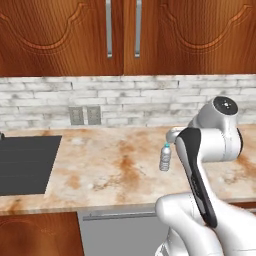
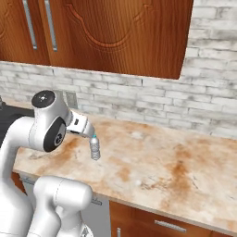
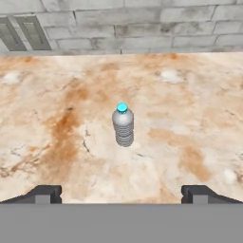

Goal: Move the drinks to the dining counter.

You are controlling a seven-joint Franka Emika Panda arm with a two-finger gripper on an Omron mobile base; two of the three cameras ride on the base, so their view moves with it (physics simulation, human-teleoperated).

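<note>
One of the drinks, a small clear ribbed bottle (image 3: 123,126) with a blue-green cap, stands upright on a marble worktop (image 3: 57,142) backed by a white brick wall. In the base views the same bottle (image 1: 165,158) (image 2: 95,148) stands just beyond the arm's hand. My gripper (image 3: 122,193) hovers short of the bottle and above the worktop. It is open, its two dark fingertips (image 3: 45,193) are spread wide, and nothing is between them. The bottle sits centred ahead of the gap. The dining counter is out of view.
A black cooktop (image 1: 25,162) is set into the worktop at the left. Two wall outlets (image 1: 85,115) sit on the brick wall (image 1: 150,100) under wooden upper cabinets (image 1: 125,35). Bare marble stretches to the right of the bottle (image 2: 176,166).
</note>
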